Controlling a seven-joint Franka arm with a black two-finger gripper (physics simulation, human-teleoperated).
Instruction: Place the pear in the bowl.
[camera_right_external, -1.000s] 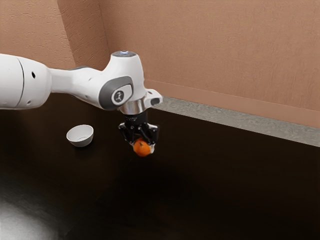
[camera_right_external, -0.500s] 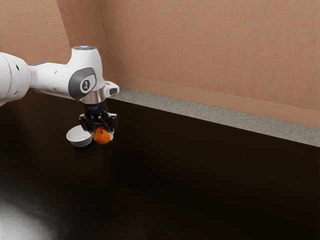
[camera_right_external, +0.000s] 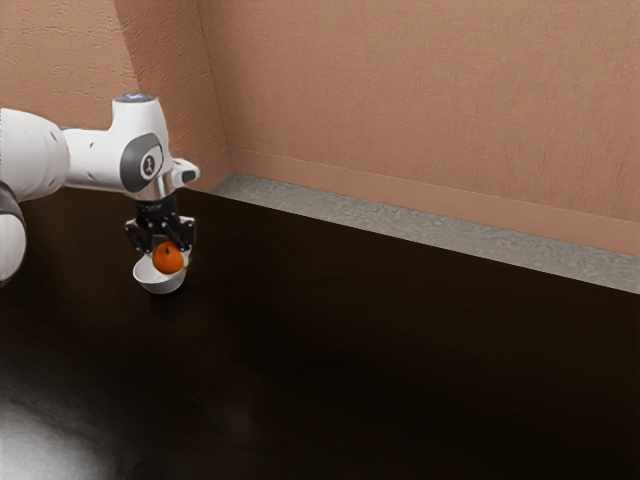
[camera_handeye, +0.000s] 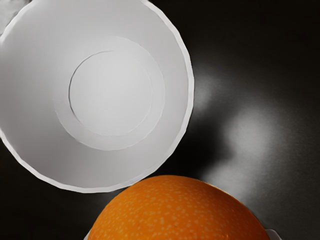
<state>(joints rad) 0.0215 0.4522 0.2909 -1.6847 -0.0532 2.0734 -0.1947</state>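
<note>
The counter (camera_right_external: 400, 350) stretches from the bowl (camera_right_external: 159, 285) toward the exterior view's right; the gripper (camera_right_external: 168, 256) pinches an orange (camera_handeye: 175, 212) near the bowl's rim.

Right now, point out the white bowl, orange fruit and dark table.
White bowl (camera_handeye: 112, 92): wrist view, its inside bottom.
Orange fruit (camera_right_external: 168, 258): exterior view, its facing side.
Dark table (camera_right_external: 400, 360): exterior view, its bare top.

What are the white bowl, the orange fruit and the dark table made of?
The bowl looks like ceramic or plastic, satin white: its shading is soft.
The fruit suggests waxy citrus peel, real or imitation: it's orange and pale-speckled.
The table may be semi-gloss wood or laminate: dark, with blurred reflections.
</note>
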